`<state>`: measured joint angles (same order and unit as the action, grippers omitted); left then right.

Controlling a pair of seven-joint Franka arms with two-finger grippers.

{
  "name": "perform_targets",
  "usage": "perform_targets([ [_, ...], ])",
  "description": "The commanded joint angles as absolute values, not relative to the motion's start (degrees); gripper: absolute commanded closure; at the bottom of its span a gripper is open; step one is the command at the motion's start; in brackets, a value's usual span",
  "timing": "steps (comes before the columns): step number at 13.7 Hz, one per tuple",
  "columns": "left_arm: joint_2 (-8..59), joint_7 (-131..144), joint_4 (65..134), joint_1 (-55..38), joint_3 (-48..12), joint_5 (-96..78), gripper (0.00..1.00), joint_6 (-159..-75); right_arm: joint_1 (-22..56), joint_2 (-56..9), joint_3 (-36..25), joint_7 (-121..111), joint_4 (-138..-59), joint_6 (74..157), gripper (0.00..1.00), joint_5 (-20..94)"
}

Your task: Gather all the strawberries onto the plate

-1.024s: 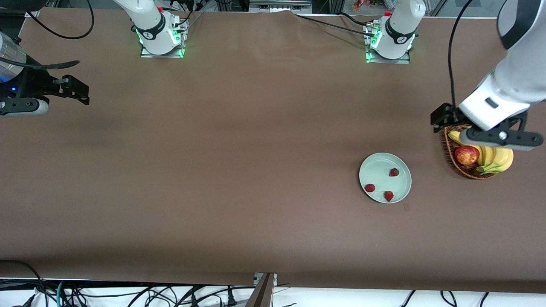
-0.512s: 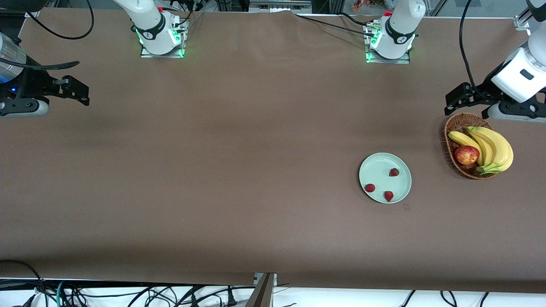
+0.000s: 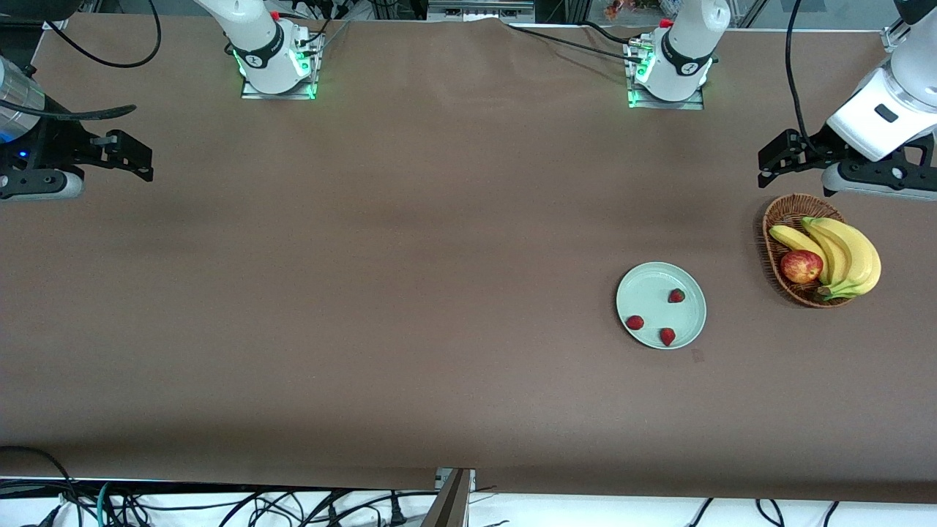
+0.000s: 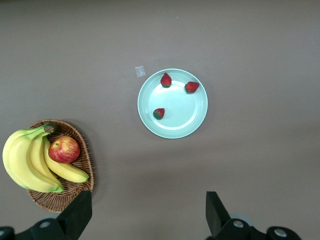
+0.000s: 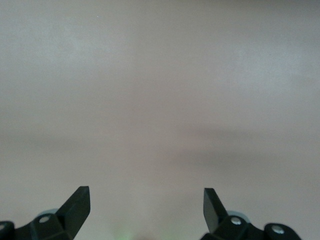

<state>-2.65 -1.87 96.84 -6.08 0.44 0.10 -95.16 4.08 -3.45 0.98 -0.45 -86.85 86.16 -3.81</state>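
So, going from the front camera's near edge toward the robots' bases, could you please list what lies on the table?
Plate with three strawberries → wicker basket of fruit.

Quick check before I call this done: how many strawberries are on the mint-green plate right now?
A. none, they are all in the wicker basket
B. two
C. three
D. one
C: three strawberries lie on the plate, and the wicker basket holds only the bananas and the apple.
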Motion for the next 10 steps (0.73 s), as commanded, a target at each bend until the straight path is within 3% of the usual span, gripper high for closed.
perform_targets([
  [1,0.4,-3.3,91.2,-6.7,0.5,1.6,0.0,-92.3,3.3,-4.0,1.5,-1.1,-85.5,85.9,0.0,-4.1],
  [10,0.8,-3.5,90.8,-6.5,0.4,4.0,0.0,-92.5,3.3,-4.0,1.5,-1.1,-85.5,86.0,0.0,-4.1],
])
